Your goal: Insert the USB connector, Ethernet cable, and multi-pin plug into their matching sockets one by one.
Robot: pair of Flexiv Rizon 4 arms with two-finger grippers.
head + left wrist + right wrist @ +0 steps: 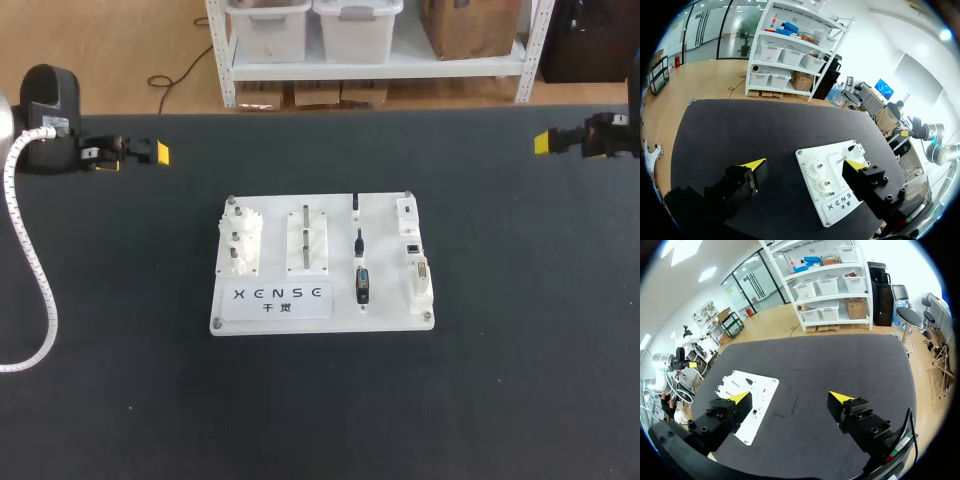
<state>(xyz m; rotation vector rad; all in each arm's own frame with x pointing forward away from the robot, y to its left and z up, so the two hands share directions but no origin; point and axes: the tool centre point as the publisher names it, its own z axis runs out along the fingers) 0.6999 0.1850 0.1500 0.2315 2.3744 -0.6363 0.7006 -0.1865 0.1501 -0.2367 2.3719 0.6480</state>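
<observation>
A white board (320, 312) lies flat at the middle of the black table. On its right half a small USB connector (356, 205), a black Ethernet cable end (358, 242) and a black multi-pin plug (362, 285) lie in a column. Their white sockets (414, 250) stand in a row beside them at the board's right edge. My left gripper (150, 153) hovers open and empty at the far left, well away from the board (840, 200); its fingers (752, 164) stand wide apart. At the far right my right gripper (545, 142) is also open and empty, with the board (757, 390) off to its left.
The board's left part carries a white gear block (238, 240) and a white slotted fixture (308, 240), with a printed label (278, 296) along its near edge. A white corrugated hose (40, 290) from my left arm loops over the table's left side.
</observation>
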